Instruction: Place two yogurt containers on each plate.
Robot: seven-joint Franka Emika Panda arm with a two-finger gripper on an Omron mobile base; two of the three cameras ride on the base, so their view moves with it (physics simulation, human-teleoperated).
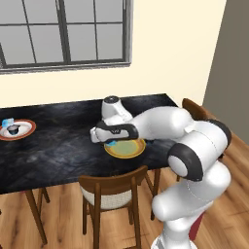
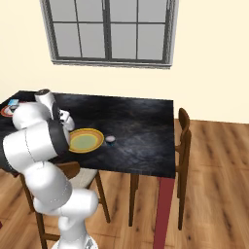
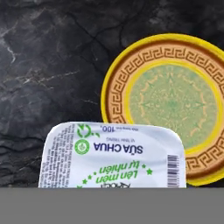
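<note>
My gripper (image 1: 110, 141) hangs just above the left rim of the yellow-orange plate (image 1: 127, 149) (image 2: 86, 140) (image 3: 173, 100), shut on a light blue squarish yogurt container (image 1: 112, 144). In the hand view its white printed lid (image 3: 111, 155) sits low and close, overlapping the plate's rim and hiding the fingertips. The plate's centre is bare. A small round yogurt container (image 2: 111, 139) stands on the table just right of this plate. At the table's far left, the white plate with a red-brown rim (image 1: 26, 130) (image 2: 5, 112) holds a light blue container (image 1: 7, 121) and a dark-topped round one (image 1: 13, 129).
The dark marble table (image 1: 58, 151) runs from left to right under a window. A wooden chair (image 1: 113, 189) is tucked in at the near side below the yellow plate. Another chair (image 2: 183, 131) stands at the table's right end. My own arm crosses over the table's right part.
</note>
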